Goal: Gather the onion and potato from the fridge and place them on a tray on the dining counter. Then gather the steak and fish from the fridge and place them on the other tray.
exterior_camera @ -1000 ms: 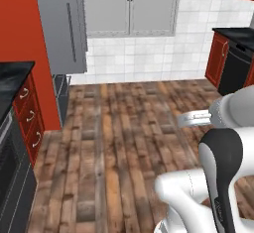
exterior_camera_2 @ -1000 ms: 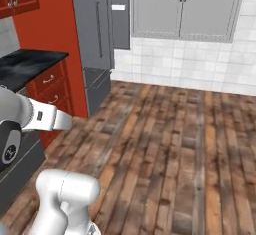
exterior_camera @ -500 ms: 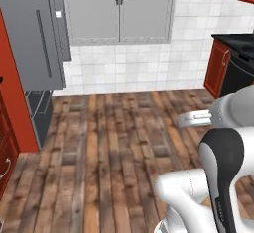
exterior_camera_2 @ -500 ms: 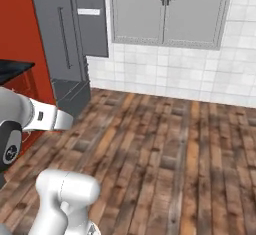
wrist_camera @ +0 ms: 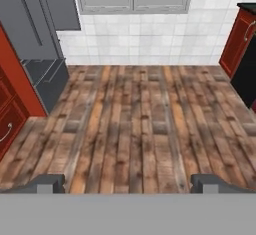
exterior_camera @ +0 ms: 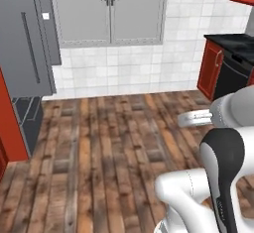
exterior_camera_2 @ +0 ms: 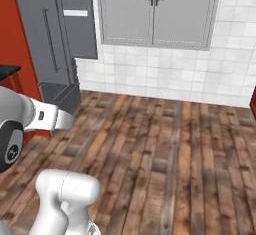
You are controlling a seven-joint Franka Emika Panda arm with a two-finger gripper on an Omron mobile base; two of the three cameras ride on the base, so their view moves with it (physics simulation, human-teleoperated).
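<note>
The gripper [wrist_camera: 128, 181] is wide open and holds nothing, above the wooden floor [wrist_camera: 140, 124], with the grey fridge [exterior_camera: 25, 43] at the left.

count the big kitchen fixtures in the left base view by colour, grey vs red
grey: 2, the fridge and the double-door wall cabinet
red: 2, the cabinet on the right and the cabinet at the left edge
total: 4
</note>
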